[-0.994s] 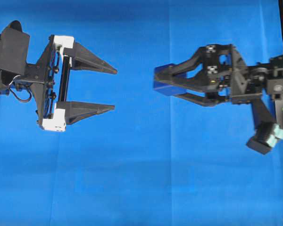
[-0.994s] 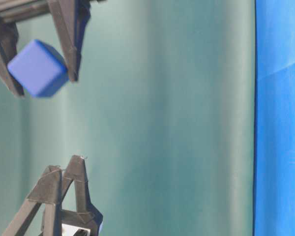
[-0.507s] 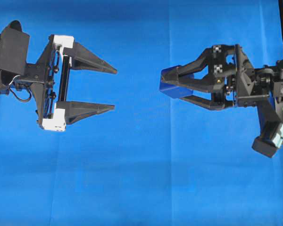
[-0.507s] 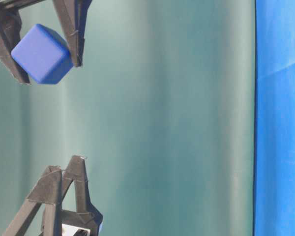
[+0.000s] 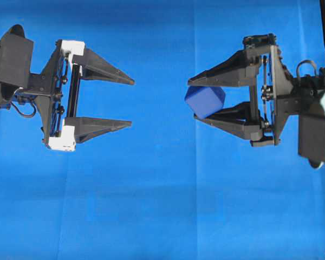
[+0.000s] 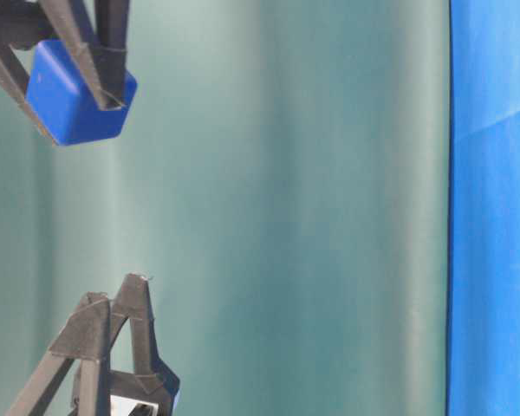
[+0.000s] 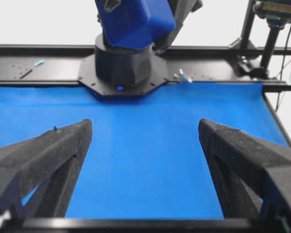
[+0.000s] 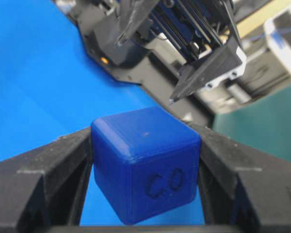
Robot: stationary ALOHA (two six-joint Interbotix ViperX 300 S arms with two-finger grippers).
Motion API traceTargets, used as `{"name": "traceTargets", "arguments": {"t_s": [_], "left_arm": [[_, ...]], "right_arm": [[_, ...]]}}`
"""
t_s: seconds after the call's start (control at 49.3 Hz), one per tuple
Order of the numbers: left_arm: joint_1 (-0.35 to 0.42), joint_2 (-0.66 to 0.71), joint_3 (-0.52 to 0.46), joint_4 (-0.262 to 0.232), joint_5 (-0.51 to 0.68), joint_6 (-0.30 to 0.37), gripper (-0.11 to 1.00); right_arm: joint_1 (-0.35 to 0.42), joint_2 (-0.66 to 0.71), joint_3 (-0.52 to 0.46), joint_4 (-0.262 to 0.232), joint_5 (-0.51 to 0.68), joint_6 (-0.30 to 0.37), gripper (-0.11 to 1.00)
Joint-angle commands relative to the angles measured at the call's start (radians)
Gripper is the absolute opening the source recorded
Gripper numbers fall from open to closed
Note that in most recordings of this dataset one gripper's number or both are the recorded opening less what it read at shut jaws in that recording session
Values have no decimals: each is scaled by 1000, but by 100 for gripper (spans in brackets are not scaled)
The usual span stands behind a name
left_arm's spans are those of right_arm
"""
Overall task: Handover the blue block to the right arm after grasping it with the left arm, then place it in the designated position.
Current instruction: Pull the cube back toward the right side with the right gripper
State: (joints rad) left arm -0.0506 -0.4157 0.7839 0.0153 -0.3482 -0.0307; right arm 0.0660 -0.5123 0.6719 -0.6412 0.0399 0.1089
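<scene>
Above blue cloth, rounded matte blue block, right claw clamping it

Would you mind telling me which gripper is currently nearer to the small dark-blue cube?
The right gripper: the small dark-blue cube is clamped between its fingers. The left gripper, open and empty, sits across the gap on the overhead view's left, pointing towards it.

A bright blue cloth covers the tabletop. A plain teal-green backdrop fills the table-level view, blue cloth along its right edge.
</scene>
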Motion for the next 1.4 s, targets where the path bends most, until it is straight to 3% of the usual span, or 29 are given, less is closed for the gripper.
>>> {"name": "traceTargets", "arguments": {"t_s": [0.0,0.264,0.466,0.71,1.379], "left_arm": [[0,-15,-11,2,-9,2,93],[0,-15,-11,3,-6,3,93],[0,-15,-11,3,-6,3,93],[0,-15,-11,5,-8,3,93],[0,-15,-12,5,-6,3,93]], "right_arm": [[3,-12,-11,6,-2,89,53],[3,-17,-9,6,25,400,53],[5,-21,-8,6,25,551,53],[8,-21,-8,6,26,595,53],[9,-21,-8,6,48,595,53]]}}
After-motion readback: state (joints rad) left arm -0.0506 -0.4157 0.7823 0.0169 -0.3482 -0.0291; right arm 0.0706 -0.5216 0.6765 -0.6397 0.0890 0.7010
